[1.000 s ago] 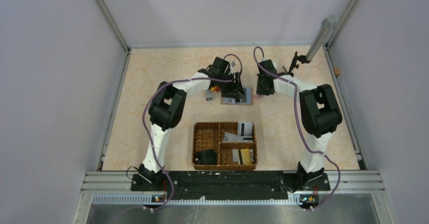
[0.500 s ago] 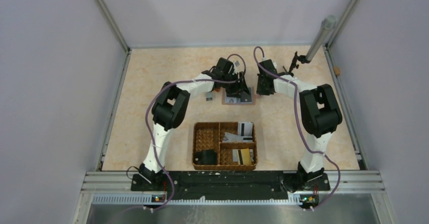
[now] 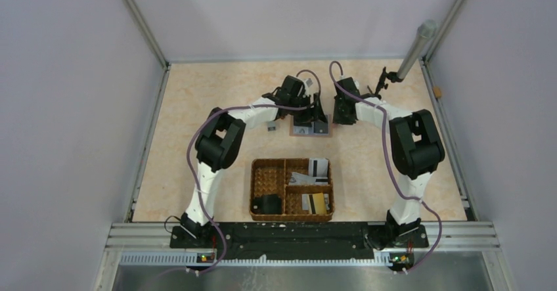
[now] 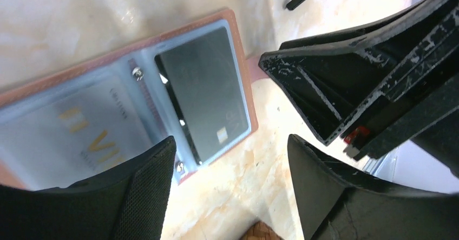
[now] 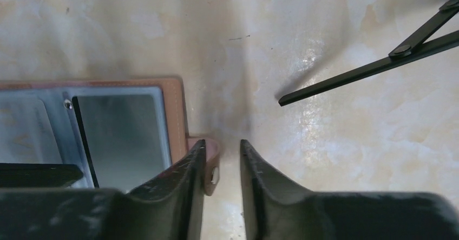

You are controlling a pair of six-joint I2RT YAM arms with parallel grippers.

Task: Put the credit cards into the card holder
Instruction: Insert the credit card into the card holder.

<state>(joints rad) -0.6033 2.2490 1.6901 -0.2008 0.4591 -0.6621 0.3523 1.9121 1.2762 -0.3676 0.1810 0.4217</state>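
Judging how these things will handle, I take the credit cards lying in the woven basket to be light, stiff and slick, best pinched by a raised short edge. The card holder lies open on the surface beyond the basket, with a dark card in one clear sleeve. It looks floppy, so I would pin it at the snap tab. My left hand is spread wide over it, empty. My right hand is narrowly parted beside the tab, gripping nothing.
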